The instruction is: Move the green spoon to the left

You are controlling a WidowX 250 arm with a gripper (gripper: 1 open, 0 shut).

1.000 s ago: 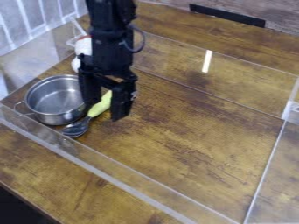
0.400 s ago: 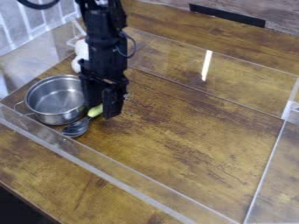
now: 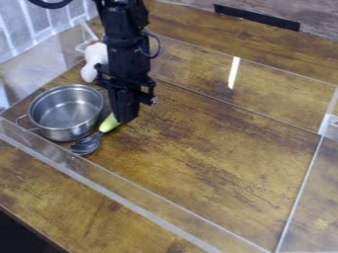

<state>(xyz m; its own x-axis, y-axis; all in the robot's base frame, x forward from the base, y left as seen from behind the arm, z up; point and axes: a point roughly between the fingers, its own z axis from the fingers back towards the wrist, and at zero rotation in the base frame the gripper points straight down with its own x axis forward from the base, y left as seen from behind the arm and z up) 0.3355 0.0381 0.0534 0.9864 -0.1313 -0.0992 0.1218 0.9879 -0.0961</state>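
I am looking at the claw [image 3: 119,117] pointing straight down at the bench [image 3: 211,148], with its black fingers drawn in tight around the green spoon [image 3: 110,125]. The fingers are covering most of the yellow-green handle, so only a short stretch of it is showing, poking out at the claw's lower left side, right at the tips. The spoon's metal bowl [image 3: 86,145] is lying lower and further left of the claw, on the wood, just below the steel pot [image 3: 66,111]. The claw is closed down on the handle and appears to be gripping it; I cannot tell whether the spoon is lifted or resting on the surface. The pot is sitting just beside the claw on its left, upright, with its open mouth facing up, apart from the fingers by a narrow gap. Above and to the left of the claw, behind the arm [image 3: 123,44], a small white object [image 3: 91,61] is partly showing; it is too blurred for me to name. A clear low wall [image 3: 158,212] is running along the bench edge below the claw, and another is standing well off to its right.
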